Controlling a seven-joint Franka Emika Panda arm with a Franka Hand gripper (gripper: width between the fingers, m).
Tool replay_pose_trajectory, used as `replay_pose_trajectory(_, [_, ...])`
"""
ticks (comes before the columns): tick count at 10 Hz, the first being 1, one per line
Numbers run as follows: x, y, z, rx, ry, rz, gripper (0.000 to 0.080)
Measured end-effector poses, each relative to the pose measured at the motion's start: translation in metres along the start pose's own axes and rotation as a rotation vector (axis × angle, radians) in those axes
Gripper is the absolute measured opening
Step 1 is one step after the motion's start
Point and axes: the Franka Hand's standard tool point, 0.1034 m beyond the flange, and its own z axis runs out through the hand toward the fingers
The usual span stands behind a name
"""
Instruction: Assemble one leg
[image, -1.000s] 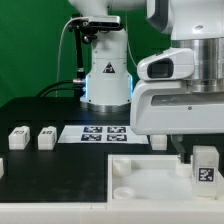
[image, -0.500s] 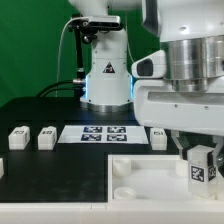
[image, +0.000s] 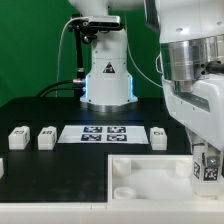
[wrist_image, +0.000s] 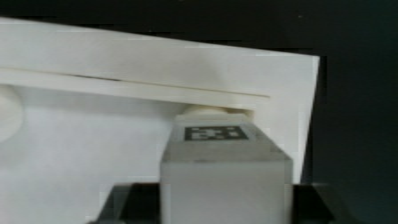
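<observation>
My gripper (image: 208, 166) is shut on one leg (image: 208, 170), a small white block with a black-and-white tag facing the camera. I hold it upright at the near right corner of the large white panel (image: 150, 178). In the wrist view the leg (wrist_image: 222, 160) fills the middle between my dark fingers (wrist_image: 143, 203), tag (wrist_image: 217, 132) on its end, over the panel (wrist_image: 107, 110). Whether the leg's tip touches the panel is hidden. Three more legs lie on the black table: two at the exterior view's left (image: 18, 137) (image: 45, 138), one right of centre (image: 158, 137).
The marker board (image: 103, 133) lies flat between the loose legs. The arm's white base (image: 106, 75) stands behind it. Another white piece (image: 2, 168) shows at the exterior view's left edge. The panel has raised corner sockets (image: 122, 168).
The arm's wrist has turned in place. The held leg stays over the panel's right corner.
</observation>
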Motion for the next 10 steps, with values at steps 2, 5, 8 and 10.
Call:
replay_pose_trajectory(2, [-0.0004,0.0002,0.0003,0.000,-0.001,-0.073,0.0507])
replay_pose_trajectory(5, [-0.0034,0.0056,0.0095,-0.025,0.012,-0.537,0.0644])
replay_pose_trajectory(8, [-0.0015,0.0053,0.0092,-0.026,0.010,-0.832,0.0648])
replay_pose_trajectory(10, [-0.0025,0.0025,0.0064,-0.057,0.033,-1.107,0.0649])
